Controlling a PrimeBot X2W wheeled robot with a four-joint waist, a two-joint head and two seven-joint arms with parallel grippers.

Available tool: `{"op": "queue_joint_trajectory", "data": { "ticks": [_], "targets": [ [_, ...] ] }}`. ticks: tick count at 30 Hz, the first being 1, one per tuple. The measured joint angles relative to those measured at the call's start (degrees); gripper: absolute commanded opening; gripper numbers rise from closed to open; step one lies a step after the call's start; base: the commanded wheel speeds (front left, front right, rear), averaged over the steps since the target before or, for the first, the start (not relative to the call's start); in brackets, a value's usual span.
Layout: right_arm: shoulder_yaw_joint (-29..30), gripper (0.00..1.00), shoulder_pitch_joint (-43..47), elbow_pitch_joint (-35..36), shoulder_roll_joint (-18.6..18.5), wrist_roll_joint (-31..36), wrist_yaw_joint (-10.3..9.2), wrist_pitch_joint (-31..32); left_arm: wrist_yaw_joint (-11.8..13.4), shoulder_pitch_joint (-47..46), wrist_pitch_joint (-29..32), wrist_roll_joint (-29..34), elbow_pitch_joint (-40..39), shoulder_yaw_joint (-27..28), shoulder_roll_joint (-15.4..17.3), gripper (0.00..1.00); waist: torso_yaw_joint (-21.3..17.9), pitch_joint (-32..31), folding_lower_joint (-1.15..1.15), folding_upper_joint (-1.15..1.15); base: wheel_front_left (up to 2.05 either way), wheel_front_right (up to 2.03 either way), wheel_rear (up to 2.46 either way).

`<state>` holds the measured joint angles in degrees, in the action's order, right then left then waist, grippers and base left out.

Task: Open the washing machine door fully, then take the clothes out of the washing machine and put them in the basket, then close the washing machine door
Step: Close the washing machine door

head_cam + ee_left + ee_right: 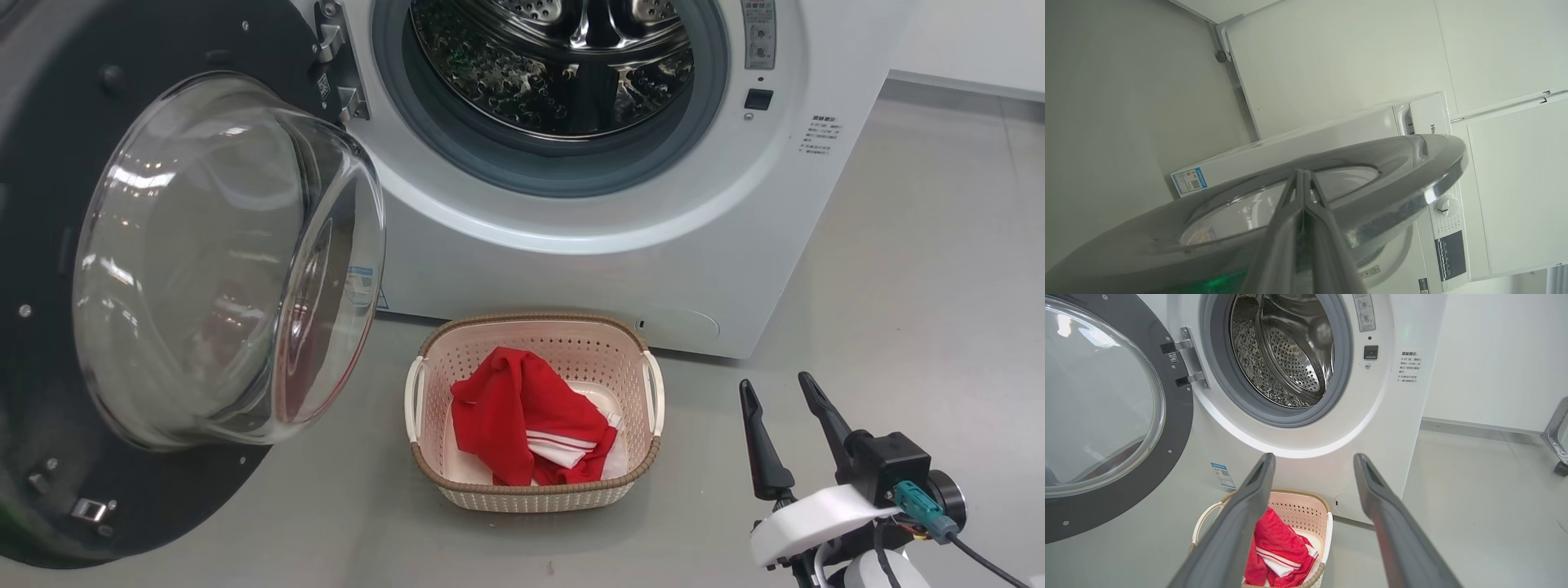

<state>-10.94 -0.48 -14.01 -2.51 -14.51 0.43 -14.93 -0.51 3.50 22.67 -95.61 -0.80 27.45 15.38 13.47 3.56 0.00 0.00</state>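
Standing wide open with its left edge cut off, the door faces the clenched left gripper, contact unclear, while the red clothes lie heaped in the basket before the washing machine, the right gripper spread and empty nearby.

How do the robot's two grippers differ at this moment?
The left gripper is shut, its fingers pressed together; the right gripper is open, its fingers spread wide. The left gripper points at the outer face of the washing machine door; the right gripper is to the right of the basket, aimed toward the washing machine. Both have two long dark fingers and hold nothing.
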Motion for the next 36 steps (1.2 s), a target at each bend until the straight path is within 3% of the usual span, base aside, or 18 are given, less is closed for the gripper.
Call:
{"op": "queue_joint_trajectory", "data": {
  "ticks": [4, 11, 21, 36],
  "targets": [
    [0.2, 1.00, -0.2, 0.0, 0.0, 0.1, 0.00, 0.0, -2.2, 0.5, 3.0, -2.6, -0.6, -0.7, 0.0, 0.00, 0.0, 0.1, 0.00, 0.00, 0.00, 0.00, 0.00],
    [0.2, 1.00, -0.2, 0.0, 0.0, 0.3, 0.00, 0.0, -3.9, 2.0, 7.1, -6.8, -1.6, -1.3, -0.6, 0.00, 0.0, 0.3, 0.00, 0.00, 0.00, 0.00, 0.00],
    [0.7, 1.00, -0.6, 0.1, 0.0, 0.7, 0.00, 0.0, -4.9, 4.4, 14.3, -13.5, -4.1, -3.9, -3.2, 0.00, -0.3, 1.1, 0.00, 0.00, 0.00, 0.00, 0.00],
    [0.5, 1.00, -2.1, 0.2, 0.0, 1.3, 0.51, 0.0, -5.9, 9.5, 21.9, -16.3, -9.4, -9.3, -5.8, 0.00, -3.0, 2.3, 0.00, 0.00, 0.00, 0.00, 0.00]
  ]
}}
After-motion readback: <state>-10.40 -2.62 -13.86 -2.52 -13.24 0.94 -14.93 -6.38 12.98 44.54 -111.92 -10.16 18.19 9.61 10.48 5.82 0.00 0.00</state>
